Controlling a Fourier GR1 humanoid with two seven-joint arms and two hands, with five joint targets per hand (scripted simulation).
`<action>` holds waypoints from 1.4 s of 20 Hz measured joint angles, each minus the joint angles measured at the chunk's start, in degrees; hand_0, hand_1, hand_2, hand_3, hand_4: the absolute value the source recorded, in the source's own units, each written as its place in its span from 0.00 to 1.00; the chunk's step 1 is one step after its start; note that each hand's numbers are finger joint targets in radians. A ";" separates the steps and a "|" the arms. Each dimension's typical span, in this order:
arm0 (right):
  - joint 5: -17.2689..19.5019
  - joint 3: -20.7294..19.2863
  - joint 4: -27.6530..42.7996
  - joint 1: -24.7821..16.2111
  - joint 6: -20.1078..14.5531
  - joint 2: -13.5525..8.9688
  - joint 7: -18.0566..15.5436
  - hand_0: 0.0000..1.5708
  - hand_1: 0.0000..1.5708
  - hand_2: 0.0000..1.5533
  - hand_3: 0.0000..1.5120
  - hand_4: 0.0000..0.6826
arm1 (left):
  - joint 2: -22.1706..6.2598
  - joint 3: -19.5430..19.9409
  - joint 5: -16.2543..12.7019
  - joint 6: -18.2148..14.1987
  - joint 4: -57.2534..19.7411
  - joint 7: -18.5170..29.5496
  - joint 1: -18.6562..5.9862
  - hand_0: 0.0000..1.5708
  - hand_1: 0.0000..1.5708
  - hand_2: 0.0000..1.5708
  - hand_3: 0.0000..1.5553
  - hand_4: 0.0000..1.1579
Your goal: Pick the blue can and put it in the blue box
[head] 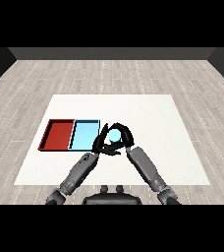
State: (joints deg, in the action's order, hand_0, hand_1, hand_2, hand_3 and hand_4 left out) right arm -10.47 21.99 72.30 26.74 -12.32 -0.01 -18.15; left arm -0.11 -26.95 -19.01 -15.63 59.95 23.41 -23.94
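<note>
The can (114, 136) sits just right of the blue tray (85, 134), apart from its rim, a pale blue top showing between dark fingers. The right hand (123, 134) curls round it from the far and right side. The left hand (102, 142) lies close against the can's near left; whether its fingers grip the can I cannot tell. To do this step well, the carry should probably go leftward and high enough to pass the tray's right wall, then lower inside. The red tray (57, 134) lies beyond, left of the blue tray, on the worktop (148, 113).
</note>
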 measured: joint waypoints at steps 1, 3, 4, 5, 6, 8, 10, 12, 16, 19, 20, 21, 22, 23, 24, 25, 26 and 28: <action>-0.21 0.76 0.64 0.23 -0.85 0.00 0.89 0.91 0.91 0.92 0.92 0.91 | 0.02 0.16 -0.19 -0.12 -0.92 0.17 -0.72 0.00 0.00 0.00 0.00 0.00; -1.92 1.87 -1.38 2.15 -1.90 0.00 0.49 0.90 0.90 0.93 0.93 0.90 | 0.05 0.03 -0.10 -0.62 -0.69 -0.29 -1.37 0.00 0.00 0.00 0.00 0.00; -1.70 2.57 -0.34 2.04 -2.44 0.00 1.52 0.90 0.90 0.93 0.92 0.92 | 0.06 -0.23 -0.51 -0.58 -2.00 0.55 -1.88 0.00 0.00 0.00 0.00 0.00; -1.60 2.99 0.44 2.09 -2.91 0.00 2.26 0.90 0.90 0.93 0.92 0.92 | -0.21 0.45 -0.38 0.17 -1.37 -0.36 -1.94 0.00 0.00 0.00 0.00 0.00; -1.49 3.29 0.30 2.30 -3.09 0.00 2.23 0.89 0.89 0.93 0.92 0.90 | -0.16 -0.05 -0.73 0.26 -1.48 0.05 -1.66 0.00 0.00 0.00 0.00 0.00; -1.86 4.33 -1.01 3.75 -3.72 0.00 1.83 0.87 0.87 0.93 0.92 0.90 | -0.06 -0.63 -2.30 0.17 -3.27 1.76 -2.80 0.00 0.00 0.00 0.00 0.09; -2.39 5.96 -1.09 4.59 -4.88 0.00 1.90 0.80 0.80 0.91 0.92 0.90 | 0.00 -1.01 -2.60 0.03 -5.02 3.19 -3.74 0.00 0.00 0.00 0.00 0.24; -3.11 7.23 -1.85 4.47 -5.32 -0.04 0.80 0.89 0.89 0.93 0.92 0.89 | -0.60 -2.07 0.40 -3.07 -4.44 1.90 -4.24 0.08 0.08 0.29 0.00 0.52; -3.42 8.95 -2.38 5.59 -6.28 -0.67 0.89 0.93 0.93 0.95 0.93 0.87 | -1.21 -3.07 4.38 -7.48 -5.34 0.45 -5.27 0.20 0.20 0.33 0.11 0.00; -4.85 9.52 -3.72 6.98 -5.94 -1.07 0.52 0.93 0.93 0.94 0.92 0.88 | -2.58 -4.17 8.40 -10.17 -5.06 -1.22 -5.66 0.13 0.13 0.19 0.00 0.26; -4.61 9.63 -3.68 6.82 -5.90 -1.10 0.40 0.93 0.93 0.94 0.92 0.87 | -3.04 -4.84 9.99 -11.24 -4.99 -2.08 -5.77 0.00 0.00 0.10 0.00 0.27; -4.66 9.90 -3.89 6.75 -6.08 -1.10 -0.05 0.93 0.93 0.94 0.92 0.86 | -3.44 -5.24 11.33 -11.65 -5.33 -2.59 -6.09 0.00 0.00 0.00 0.00 0.37; -4.81 10.00 -3.74 7.22 -6.40 -1.19 0.18 0.93 0.93 0.94 0.92 0.87 | -3.27 -4.60 10.41 -11.08 -4.56 -2.94 -5.79 0.00 0.00 0.04 0.00 0.61; -5.15 10.66 -3.71 7.51 -7.09 -1.27 0.17 0.93 0.93 0.94 0.92 0.88 | -3.08 -4.15 9.61 -11.41 -4.03 -2.52 -5.20 0.29 0.29 0.41 0.22 0.62; -5.91 11.29 -4.04 7.74 -7.36 -1.31 -0.40 0.92 0.92 0.94 0.92 0.89 | -2.86 -3.77 8.74 -11.85 -3.64 -2.04 -4.52 0.44 0.44 0.51 0.34 0.62; -6.08 11.92 -3.85 7.46 -7.72 -1.37 -0.85 0.92 0.92 0.93 0.92 0.89 | -2.70 -3.86 7.79 -12.51 -3.24 -1.42 -3.91 0.65 0.65 0.66 0.58 0.60; -6.90 12.82 -4.05 7.59 -8.42 -1.48 -1.25 0.92 0.92 0.93 0.92 0.89 | -2.57 -3.71 7.34 -12.84 -3.64 -0.26 -3.69 0.61 0.61 0.62 0.55 0.60; -7.02 13.04 -3.89 7.38 -8.28 -1.52 -1.36 0.91 0.91 0.93 0.92 0.89 | -2.32 -3.56 6.92 -13.35 -3.58 0.39 -3.15 0.49 0.49 0.52 0.44 0.58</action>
State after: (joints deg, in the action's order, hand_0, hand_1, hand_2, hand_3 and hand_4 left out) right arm -17.49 35.03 68.41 34.13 -20.60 -1.53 -19.51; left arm -2.43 -30.52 -12.08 -28.98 56.37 23.80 -27.09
